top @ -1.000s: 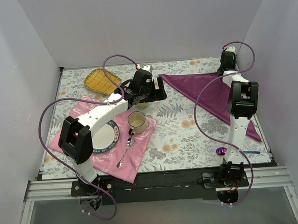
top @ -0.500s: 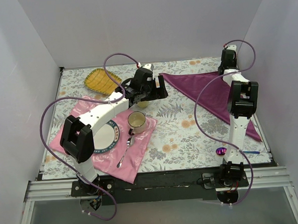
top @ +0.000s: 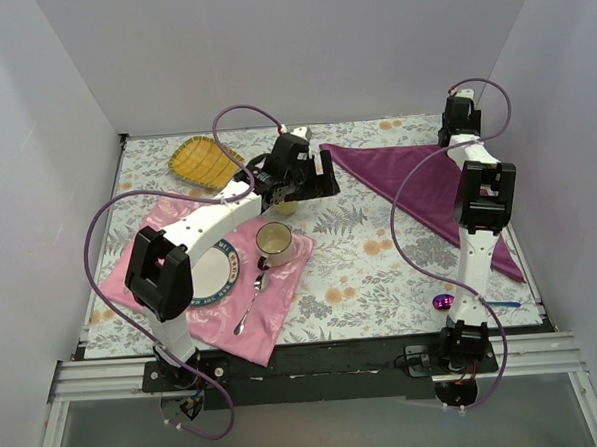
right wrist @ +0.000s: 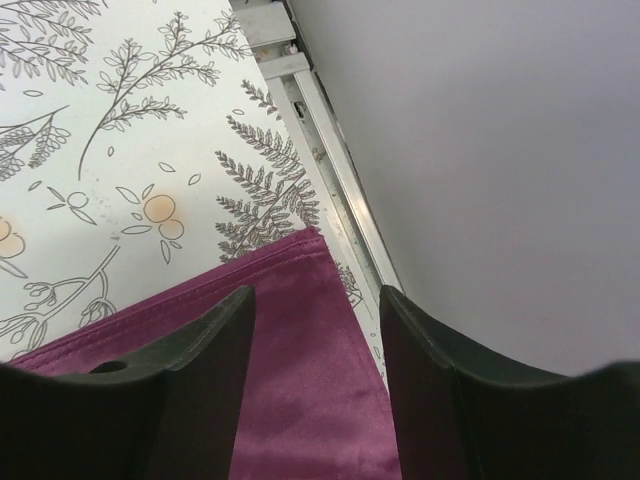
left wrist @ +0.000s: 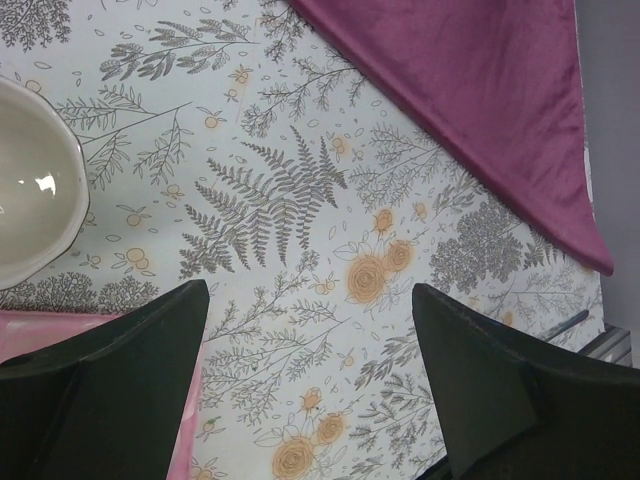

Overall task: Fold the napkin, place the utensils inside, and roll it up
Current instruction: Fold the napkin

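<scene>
Satin, dark magenta and glossy, the napkin (top: 422,182) lies as a flat triangle on the matte floral tablecloth (top: 361,260) at the far right of the table. Its long edge runs diagonally, from a sharp tip near the left gripper (left wrist: 310,295) down to another tip by the right front edge. The squarer corner points at the far right wall. The right gripper (right wrist: 315,300) hangs over that corner, black fingers apart, the cloth smooth beneath them (no pinch that I can see). The left gripper's fingers stand wide apart over bare tablecloth, holding nothing. The utensil (top: 443,301) lies crosswise by the right arm's base, with its rounded shiny purple head to the left and thin blue handle to the right. Its middle is hidden behind the arm.
</scene>
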